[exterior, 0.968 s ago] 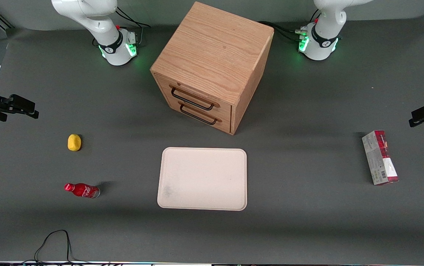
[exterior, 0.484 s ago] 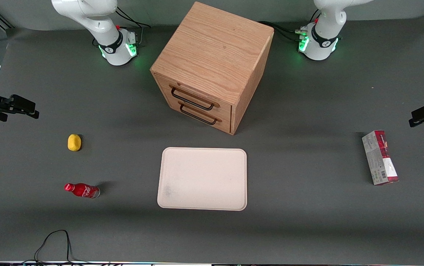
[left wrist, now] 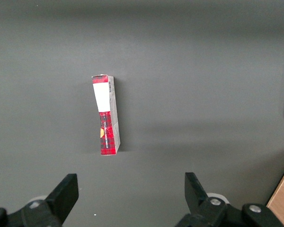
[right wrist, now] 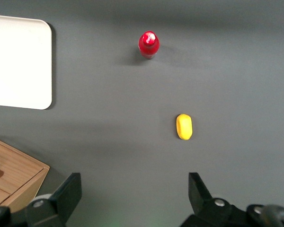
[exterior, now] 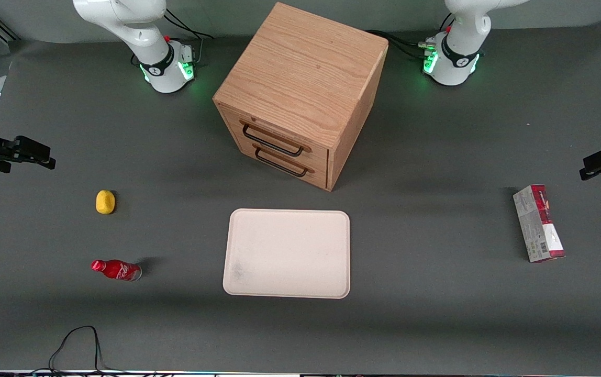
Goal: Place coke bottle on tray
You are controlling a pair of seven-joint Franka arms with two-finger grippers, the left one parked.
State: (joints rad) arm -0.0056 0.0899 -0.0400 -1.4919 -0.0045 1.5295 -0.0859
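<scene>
The coke bottle (exterior: 116, 270), small and red with a red cap, stands upright on the dark table toward the working arm's end; it also shows in the right wrist view (right wrist: 148, 44). The cream-white tray (exterior: 287, 253) lies flat near the table's middle, in front of the drawer cabinet, and is bare; its corner shows in the right wrist view (right wrist: 19, 61). My gripper (exterior: 28, 153) hangs high above the working arm's end of the table, farther from the front camera than the bottle. It is open and holds nothing (right wrist: 135, 182).
A yellow lemon (exterior: 105, 202) lies between the gripper and the bottle (right wrist: 184, 126). A wooden two-drawer cabinet (exterior: 300, 89) stands at mid-table. A red-and-grey carton (exterior: 538, 222) lies toward the parked arm's end. A black cable (exterior: 75, 343) loops at the near edge.
My gripper has shifted only very slightly. The bottle, tray and other things have not moved.
</scene>
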